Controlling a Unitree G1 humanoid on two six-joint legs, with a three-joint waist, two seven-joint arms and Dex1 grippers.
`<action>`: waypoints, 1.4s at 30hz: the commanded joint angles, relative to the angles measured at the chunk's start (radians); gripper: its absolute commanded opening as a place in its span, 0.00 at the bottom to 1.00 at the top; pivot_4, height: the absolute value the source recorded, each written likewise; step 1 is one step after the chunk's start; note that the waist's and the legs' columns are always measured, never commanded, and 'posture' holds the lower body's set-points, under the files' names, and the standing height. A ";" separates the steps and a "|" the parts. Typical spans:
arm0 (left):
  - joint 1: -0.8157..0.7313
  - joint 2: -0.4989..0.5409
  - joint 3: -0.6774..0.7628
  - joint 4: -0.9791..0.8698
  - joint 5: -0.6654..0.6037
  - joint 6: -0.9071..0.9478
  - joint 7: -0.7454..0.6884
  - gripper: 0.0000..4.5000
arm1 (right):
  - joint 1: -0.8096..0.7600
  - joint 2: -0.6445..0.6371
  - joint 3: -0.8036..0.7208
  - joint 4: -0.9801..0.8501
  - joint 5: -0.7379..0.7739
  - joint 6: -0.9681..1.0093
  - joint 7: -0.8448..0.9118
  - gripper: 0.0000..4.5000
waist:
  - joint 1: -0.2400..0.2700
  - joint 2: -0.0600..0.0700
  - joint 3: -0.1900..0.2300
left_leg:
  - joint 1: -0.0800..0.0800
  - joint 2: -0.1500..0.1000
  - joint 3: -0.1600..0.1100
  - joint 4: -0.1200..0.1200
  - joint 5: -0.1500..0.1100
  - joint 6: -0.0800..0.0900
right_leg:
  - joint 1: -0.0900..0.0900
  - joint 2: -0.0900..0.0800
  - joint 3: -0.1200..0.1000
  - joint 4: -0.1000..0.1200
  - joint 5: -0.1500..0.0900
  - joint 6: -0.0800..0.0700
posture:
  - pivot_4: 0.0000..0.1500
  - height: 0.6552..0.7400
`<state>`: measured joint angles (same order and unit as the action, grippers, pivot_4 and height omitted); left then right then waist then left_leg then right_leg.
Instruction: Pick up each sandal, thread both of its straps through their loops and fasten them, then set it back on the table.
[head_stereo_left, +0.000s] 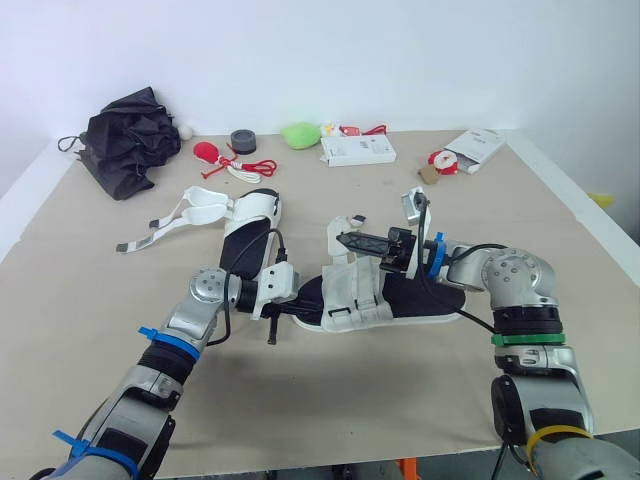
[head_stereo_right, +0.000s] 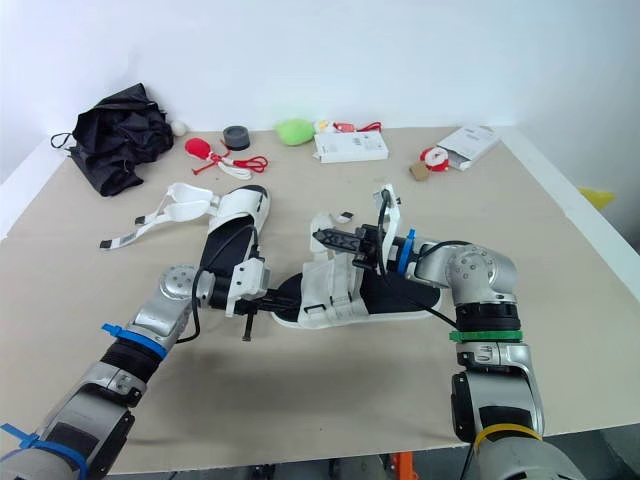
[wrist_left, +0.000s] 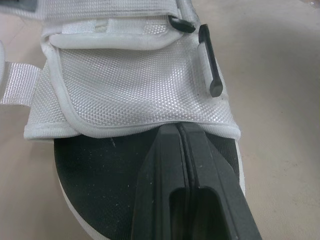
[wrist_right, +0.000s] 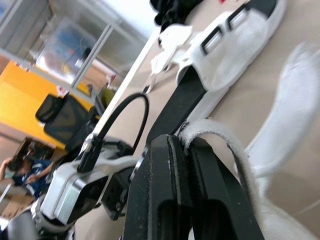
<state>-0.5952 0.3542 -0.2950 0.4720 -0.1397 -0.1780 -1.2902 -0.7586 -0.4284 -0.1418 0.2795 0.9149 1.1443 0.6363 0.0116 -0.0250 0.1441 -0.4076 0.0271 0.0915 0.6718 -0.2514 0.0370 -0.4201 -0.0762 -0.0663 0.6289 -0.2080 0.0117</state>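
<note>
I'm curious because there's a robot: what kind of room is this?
Probably a robot lab or workshop: sandals laid out on a table, with an office chair and a person nearby.

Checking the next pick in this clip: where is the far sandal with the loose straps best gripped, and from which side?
Take the far sandal by the rim of its black sole at the near end, probably with the left gripper coming from the robot's side. That end looks bare, while the open straps splay out to the left and would likely slip or tangle.
</note>
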 joint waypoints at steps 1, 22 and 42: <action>0.056 0.010 -0.068 0.072 0.075 0.037 -0.010 0.00 | -0.018 0.008 -0.028 0.016 -0.054 -0.043 -0.039 0.01 | 0.000 0.000 0.000 | 0.000 0.000 0.000 0.000 0.000 0.000 | 0.000 0.000 0.000 0.000 0.000 0.000 | 1.00 1.00; 0.064 0.015 -0.063 0.060 0.075 0.042 -0.005 0.00 | 0.032 0.010 -0.041 -0.175 0.099 0.040 0.161 0.01 | 0.000 0.001 0.000 | 0.000 0.000 0.000 0.000 0.000 0.000 | -0.001 0.000 0.000 0.000 0.000 0.000 | 1.00 1.00; 0.062 0.019 -0.061 0.056 0.074 0.046 -0.001 0.00 | 0.026 0.112 -0.113 0.133 -0.115 -0.096 -0.107 0.73 | -0.003 0.003 -0.002 | 0.000 0.000 0.001 -0.002 0.001 0.001 | -0.001 0.000 0.001 0.000 0.000 0.000 | 1.00 1.00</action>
<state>-0.5815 0.3560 -0.2904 0.4553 -0.1386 -0.1716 -1.2834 -0.7359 -0.3294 -0.2690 0.4446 0.8208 1.0270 0.5666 0.0085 -0.0223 0.1421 -0.4072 0.0276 0.0926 0.6697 -0.2501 0.0376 -0.4210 -0.0756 -0.0652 0.6288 -0.2083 0.0115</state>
